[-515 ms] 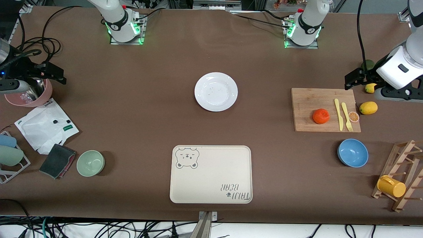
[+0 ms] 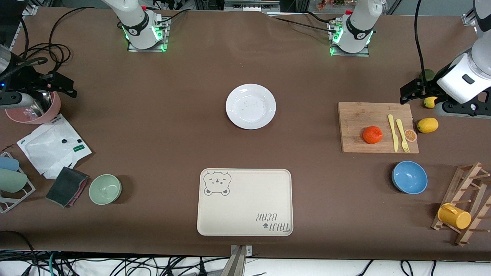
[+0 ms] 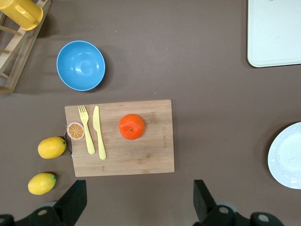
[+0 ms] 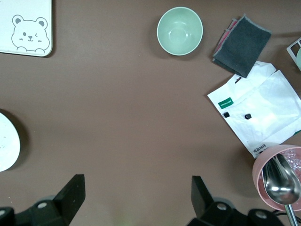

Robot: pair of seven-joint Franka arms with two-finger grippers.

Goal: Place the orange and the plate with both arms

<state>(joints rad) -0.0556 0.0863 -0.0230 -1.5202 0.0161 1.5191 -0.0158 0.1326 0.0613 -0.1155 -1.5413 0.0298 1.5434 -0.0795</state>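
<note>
Reddish-orange orange (image 2: 372,135), plain white plate (image 2: 250,106), bear-printed cream tray (image 2: 244,202)

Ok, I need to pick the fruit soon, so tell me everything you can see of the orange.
The orange is a small, round, reddish-orange fruit with glossy skin and a tiny dark stem dimple on top. It looks whole and unpeeled. It sits on the wooden cutting board, beside the yellow knife without touching it. Only the board touches it; neither gripper is on it.

1. A brown cloth (image 2: 161,126) covers the table, wrinkled at its top edge.
2. Black and coloured cables (image 2: 115,264) lie tangled on the pale floor below the table's near edge.
3. Metal framing (image 2: 251,5) stands along the top.
</note>
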